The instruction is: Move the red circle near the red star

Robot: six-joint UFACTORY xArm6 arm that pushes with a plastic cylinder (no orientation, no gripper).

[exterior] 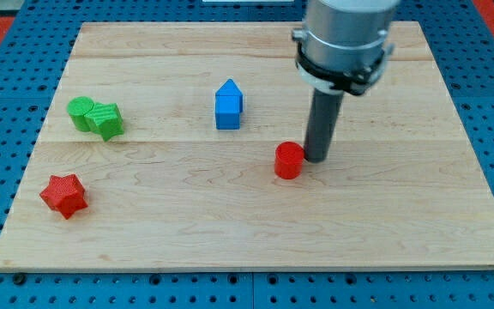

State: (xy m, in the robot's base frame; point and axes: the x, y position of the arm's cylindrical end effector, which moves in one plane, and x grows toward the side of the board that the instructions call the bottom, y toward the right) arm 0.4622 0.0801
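Note:
The red circle (288,160) lies on the wooden board a little right of the middle. The red star (64,195) lies near the board's lower left corner, far from the circle. My tip (317,158) stands on the board just to the right of the red circle, touching it or nearly so. The dark rod rises from there to the grey arm housing (346,39) at the view's top.
A blue cube and a blue triangle behind it lie above and left of the red circle. Two green blocks (95,117) lie together at the left, above the red star. The wooden board (401,223) rests on a blue pegboard surface.

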